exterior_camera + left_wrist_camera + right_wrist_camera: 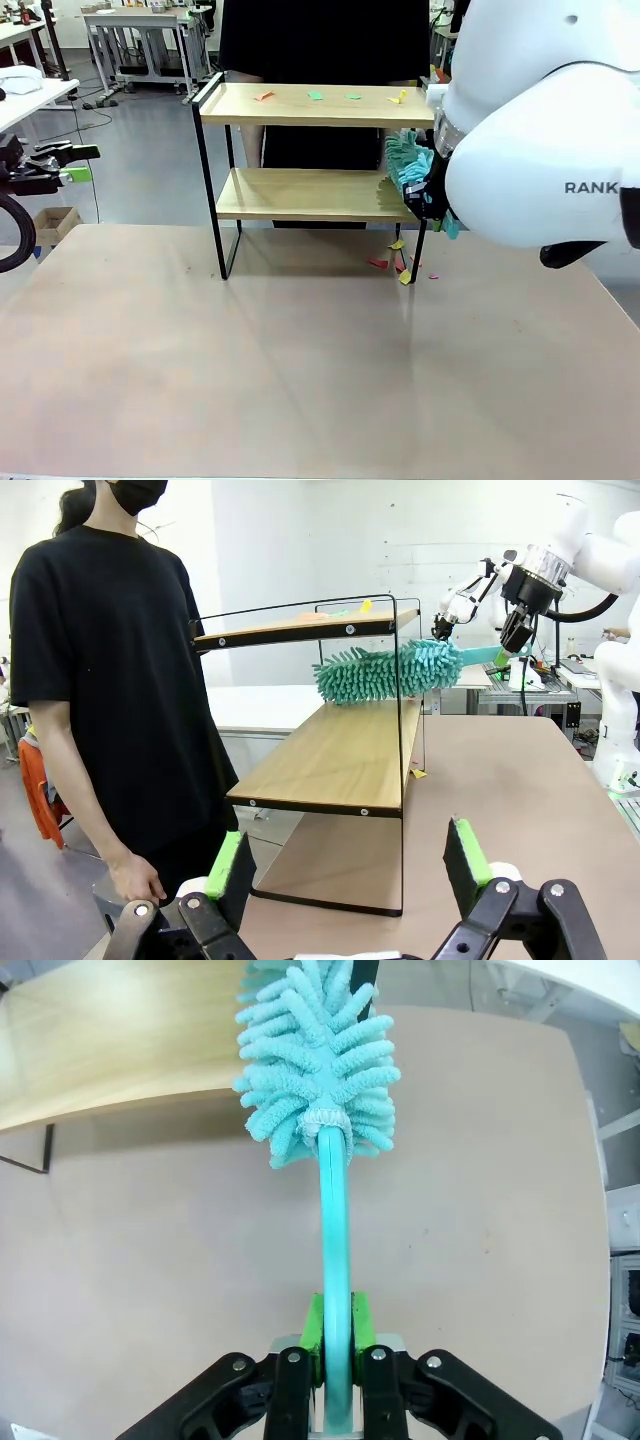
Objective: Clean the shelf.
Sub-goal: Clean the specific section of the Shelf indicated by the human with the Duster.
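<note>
Right gripper (336,1328), bottom centre of its wrist view, has its green pads pressed onto the teal handle of a duster (318,1060), pinching it. The fluffy head points up-frame toward the edge of the shelf (120,1050). In front view the big white right arm sits at the right side w/ the duster head poking in at the shelf's right end, between top & lower boards. Shelf stands on the table (250,370), upper centre of the frame. Coloured paper scraps (315,95) lie along the top board, and more bits (400,265) are on the table by the shelf's right-hand foot. At the bottom of its wrist view the left gripper (347,862) is spread wide w/ nothing between the pads. In front view it's at the left edge, well apart from the shelf. Person (100,680) in a black tee stands at left of the left wrist view, just beside the shelf, hand (135,875) hanging low.
</note>
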